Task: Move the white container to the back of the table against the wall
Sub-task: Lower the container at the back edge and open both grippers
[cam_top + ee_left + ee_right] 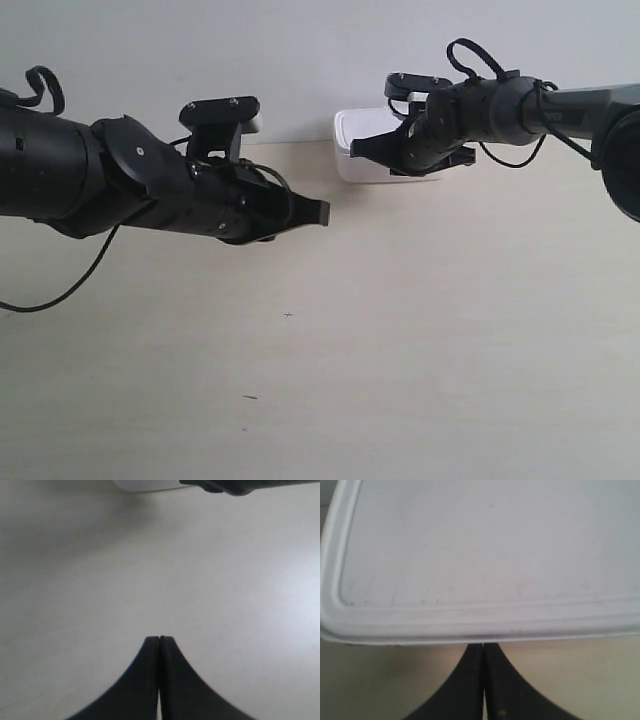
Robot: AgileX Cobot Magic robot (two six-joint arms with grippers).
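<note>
The white container (360, 170) rests on the table (400, 350) at its far edge, right at the wall (300, 50). My right gripper (355, 148) is shut and empty; in the right wrist view its tips (484, 645) meet the near rim of the container's lid (485, 555). That arm hides much of the box in the exterior view. My left gripper (322, 212) is shut on nothing and hangs over bare table, well short of the box. In the left wrist view its tips (159, 638) point toward the container (145, 485), beside the right arm's dark fingers (235, 486).
Two tiny dark marks (288, 315) (249, 397) lie on the near part of the table. A black cable (60, 290) loops down from the arm at the exterior view's left.
</note>
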